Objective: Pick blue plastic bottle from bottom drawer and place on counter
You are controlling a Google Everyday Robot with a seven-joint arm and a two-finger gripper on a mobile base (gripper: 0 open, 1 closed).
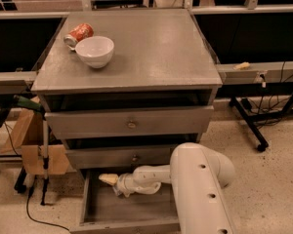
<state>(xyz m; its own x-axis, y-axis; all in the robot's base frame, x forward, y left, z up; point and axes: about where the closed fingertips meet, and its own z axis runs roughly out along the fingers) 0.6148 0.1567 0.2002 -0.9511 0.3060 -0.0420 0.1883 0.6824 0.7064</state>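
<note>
The bottom drawer (pixel 132 212) stands pulled open at the foot of the grey cabinet, and its plain grey floor shows. My white arm (pixel 200 189) reaches into it from the right. My gripper (pixel 109 179) sits low at the drawer's back left, just under the middle drawer's front. The blue plastic bottle is hidden from this view. Above, the counter (pixel 156 48) is the cabinet's flat grey top.
An orange-red soda can (pixel 78 33) lies on its side at the counter's back left, with a white bowl (pixel 94 50) in front of it. The two upper drawers (pixel 132 123) are slightly ajar. A cardboard box (pixel 31 145) stands left of the cabinet, and a black wheeled stand (pixel 249 123) is to the right.
</note>
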